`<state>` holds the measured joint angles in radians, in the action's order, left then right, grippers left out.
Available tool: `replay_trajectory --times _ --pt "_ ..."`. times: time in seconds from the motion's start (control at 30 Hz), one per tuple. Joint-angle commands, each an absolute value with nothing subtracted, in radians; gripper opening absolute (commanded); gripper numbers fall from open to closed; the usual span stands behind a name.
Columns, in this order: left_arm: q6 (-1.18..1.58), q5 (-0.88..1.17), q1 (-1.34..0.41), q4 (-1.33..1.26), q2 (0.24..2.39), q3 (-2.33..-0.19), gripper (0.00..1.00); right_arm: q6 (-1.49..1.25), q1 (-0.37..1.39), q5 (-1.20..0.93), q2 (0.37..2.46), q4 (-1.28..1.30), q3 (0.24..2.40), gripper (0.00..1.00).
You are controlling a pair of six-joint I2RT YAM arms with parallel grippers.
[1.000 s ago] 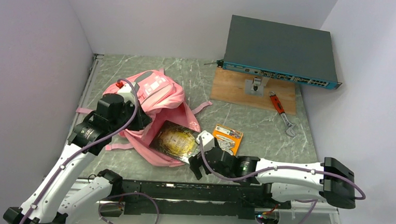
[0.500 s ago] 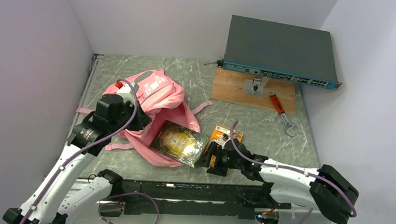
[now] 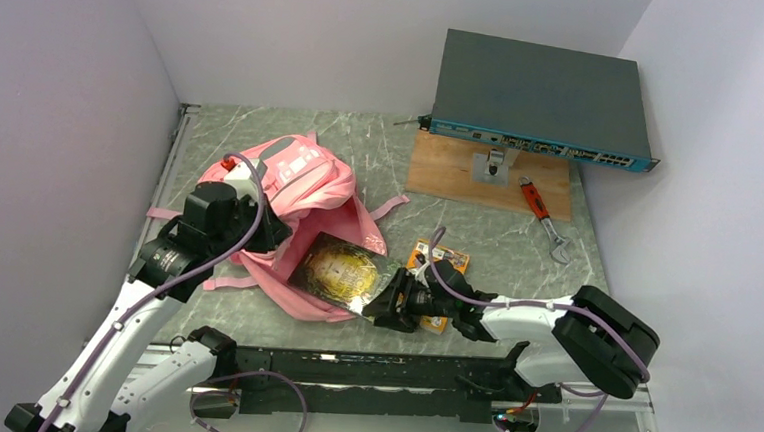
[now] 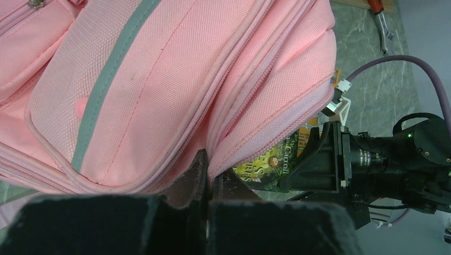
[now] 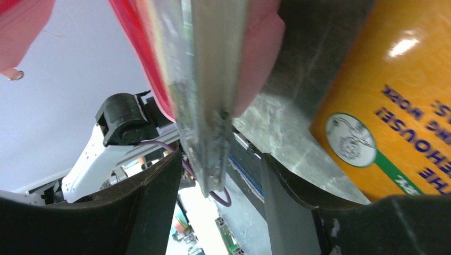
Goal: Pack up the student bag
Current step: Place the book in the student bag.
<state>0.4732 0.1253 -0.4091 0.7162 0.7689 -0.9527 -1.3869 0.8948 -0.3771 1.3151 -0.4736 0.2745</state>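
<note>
Since a second ago our right arm has turned its gripper almost in place, and our right gripper (image 3: 393, 303) now sits at the near corner of the book (image 3: 340, 272). Our wrist view shows its jaws astride the book's edge, narrower than before but with a gap on either side, so nothing is pinched yet.

Our left gripper (image 4: 207, 171) is pressed together on the lip of the student bag (image 3: 305, 183), which lies on its side at the left of the table with its mouth turned toward the right arm. The book rests on the bag's lower flap, half in the opening and half out.

We judge the packing barely begun: the book is not yet slid fully inside. An orange packet (image 5: 393, 106) lies on the table just beside the right gripper, outside the bag, and we take it to be next.
</note>
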Motion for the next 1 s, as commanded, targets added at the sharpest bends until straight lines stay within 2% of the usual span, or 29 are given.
replay_trajectory --times 0.0,0.23,0.33,0.5,0.63,0.8,0.97 --pt "0.504 0.132 -0.407 0.586 0.74 -0.976 0.0 -1.378 0.906 -0.338 1.315 -0.528 0.333 0.56" --pt "0.488 0.121 -0.407 0.601 0.733 -0.981 0.0 -1.368 0.912 -0.31 1.306 -0.534 0.334 0.15" --pt "0.471 0.098 -0.407 0.612 0.723 -0.986 0.0 -1.366 0.91 -0.3 1.252 -0.507 0.305 0.02" --pt "0.424 0.07 -0.407 0.619 0.713 -1.004 0.0 -1.241 0.877 -0.287 1.089 -0.321 0.324 0.0" --pt "0.382 0.068 -0.407 0.593 0.688 -0.989 0.0 -1.205 0.764 -0.373 0.988 -0.37 0.309 0.0" --pt "0.397 0.123 -0.407 0.548 0.671 -0.973 0.0 -1.156 0.709 -0.675 1.153 -0.475 0.456 0.0" --pt "0.424 0.151 -0.407 0.529 0.674 -0.969 0.0 -1.141 0.707 -0.749 1.318 -0.515 0.619 0.0"
